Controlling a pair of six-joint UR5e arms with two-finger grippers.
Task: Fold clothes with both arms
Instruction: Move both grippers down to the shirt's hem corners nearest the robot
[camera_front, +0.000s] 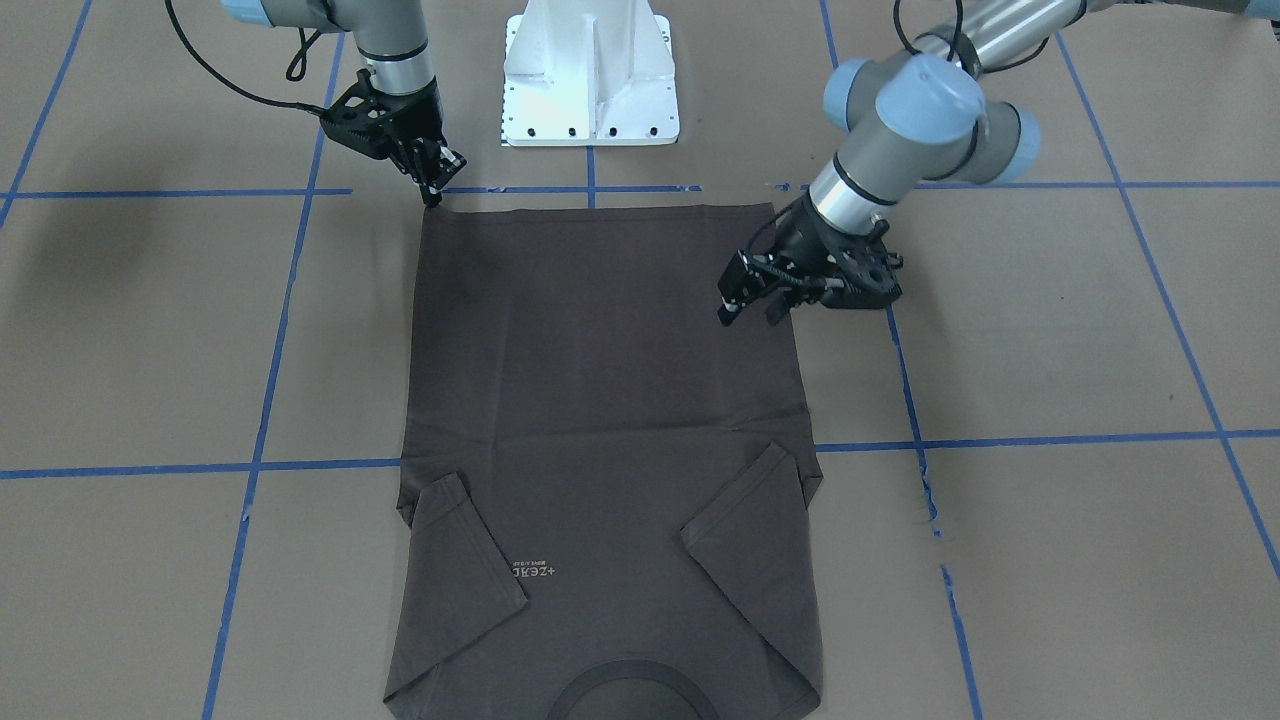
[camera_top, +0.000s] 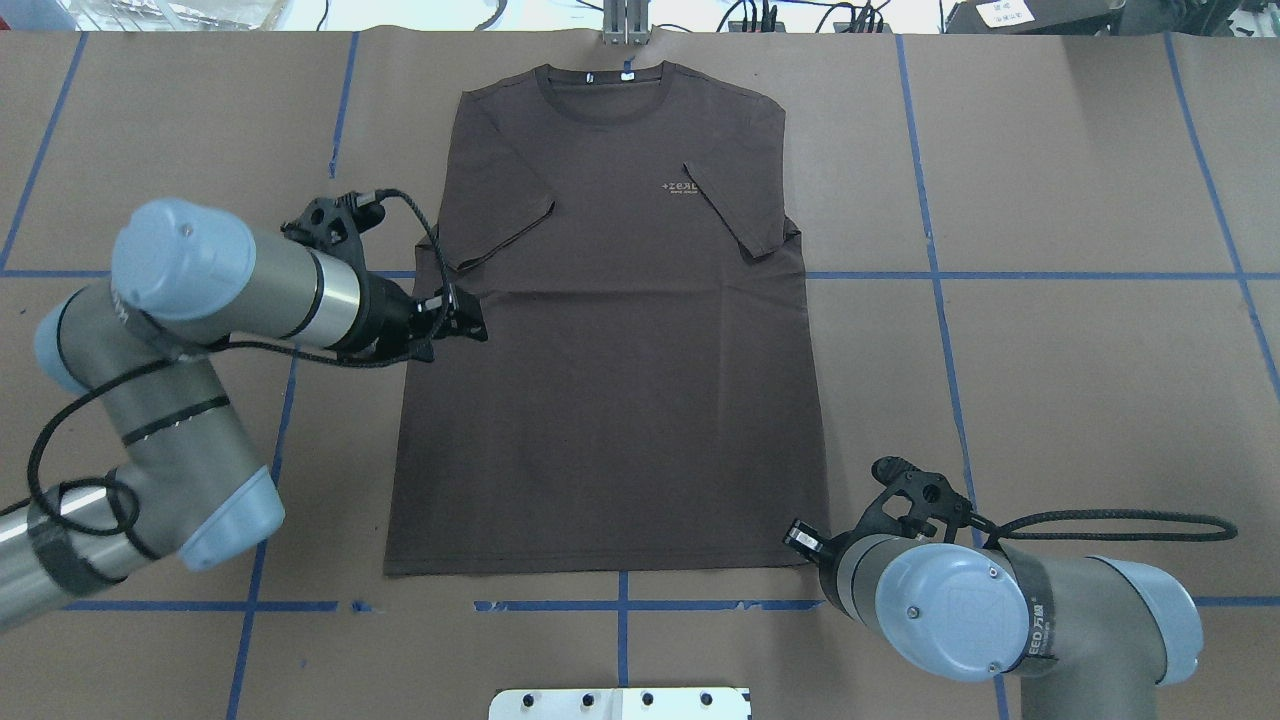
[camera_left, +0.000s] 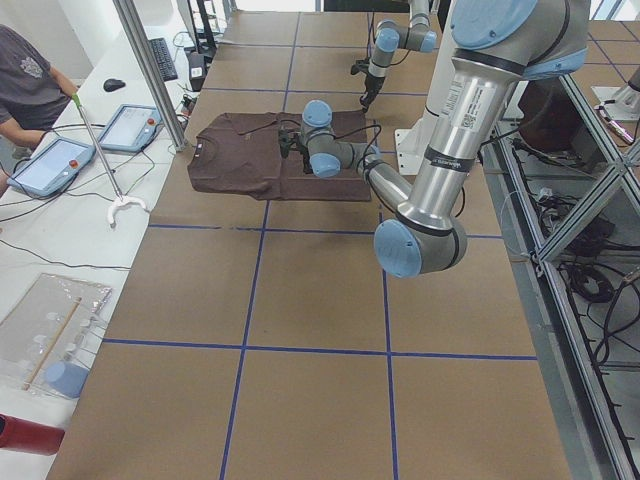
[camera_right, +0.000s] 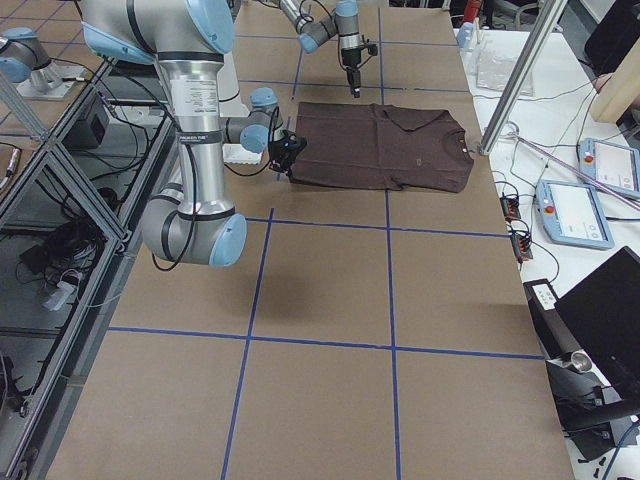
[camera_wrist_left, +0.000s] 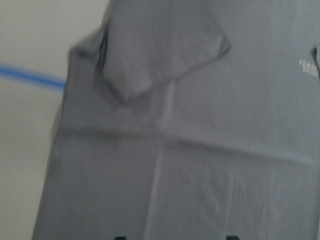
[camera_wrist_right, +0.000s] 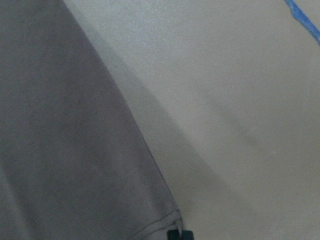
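Front view: a dark brown T-shirt (camera_front: 600, 400) lies flat on the bench (camera_front: 1050, 330), sleeves folded in, hem toward the robot. The left hand (camera_front: 748, 315) hovers over one side edge, and the right hand (camera_front: 432, 195) points down at a hem corner. Overhead, the pale chest logo (camera_top: 683, 188) starts "+ZE", the rest unclear. Left wrist view: fingertips (camera_wrist_left: 120, 237) wide apart. Right wrist view: fingertips (camera_wrist_right: 174, 234) nearly together at the corner; whether they pinch cloth is unclear.

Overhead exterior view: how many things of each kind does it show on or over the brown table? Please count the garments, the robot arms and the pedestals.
Dark brown-grey short-sleeved T-shirt: 1
Silver-grey tubular robot arms with light blue joint caps: 2
White bolted metal pedestal: 1
Total: 4
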